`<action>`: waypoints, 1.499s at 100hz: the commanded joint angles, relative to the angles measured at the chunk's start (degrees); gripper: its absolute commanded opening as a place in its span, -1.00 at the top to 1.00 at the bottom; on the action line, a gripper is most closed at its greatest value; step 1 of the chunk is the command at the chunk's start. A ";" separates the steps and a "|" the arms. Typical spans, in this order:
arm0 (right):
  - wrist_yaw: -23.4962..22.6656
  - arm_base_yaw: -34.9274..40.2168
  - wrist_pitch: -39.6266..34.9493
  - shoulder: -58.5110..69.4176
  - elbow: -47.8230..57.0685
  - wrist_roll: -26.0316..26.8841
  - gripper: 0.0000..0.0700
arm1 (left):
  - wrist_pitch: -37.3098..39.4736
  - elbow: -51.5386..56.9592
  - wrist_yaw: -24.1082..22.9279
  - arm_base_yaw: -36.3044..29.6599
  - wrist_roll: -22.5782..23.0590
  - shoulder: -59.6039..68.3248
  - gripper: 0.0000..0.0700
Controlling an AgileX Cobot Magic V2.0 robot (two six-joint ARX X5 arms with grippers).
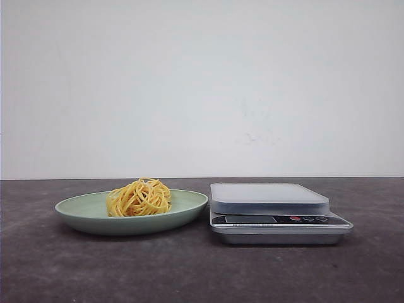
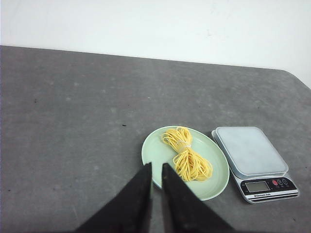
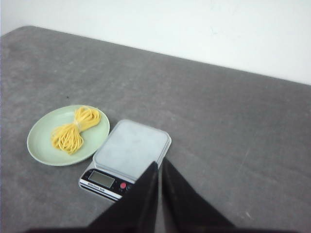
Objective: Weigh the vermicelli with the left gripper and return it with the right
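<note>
The vermicelli (image 1: 139,197), a small golden-yellow noodle clump, lies on the pale green plate (image 1: 189,205) at the left of the table. A silver kitchen scale (image 1: 271,199) with a bare platform stands just right of the plate. Neither gripper shows in the front view. In the left wrist view my left gripper (image 2: 156,165) is shut and empty, high above the table on the near side of the plate (image 2: 155,150) and vermicelli (image 2: 187,155). In the right wrist view my right gripper (image 3: 160,161) is shut and empty, high above the near right corner of the scale (image 3: 131,145).
The table is a dark grey mat with a white wall behind it. The scale's display and red button (image 3: 123,185) face the robot. The plate (image 3: 39,141) and scale nearly touch.
</note>
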 commanded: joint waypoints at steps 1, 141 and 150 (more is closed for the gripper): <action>0.09 0.44 0.57 0.33 0.59 0.92 0.99 | 0.61 0.79 -0.33 -0.37 0.39 0.00 1.00; 0.22 0.44 1.75 0.35 0.59 0.90 0.99 | 49.68 -44.98 7.48 27.93 13.49 -17.35 1.00; 0.20 0.44 1.75 0.35 0.59 0.90 0.99 | 52.15 -48.96 7.48 28.81 13.66 -17.35 1.00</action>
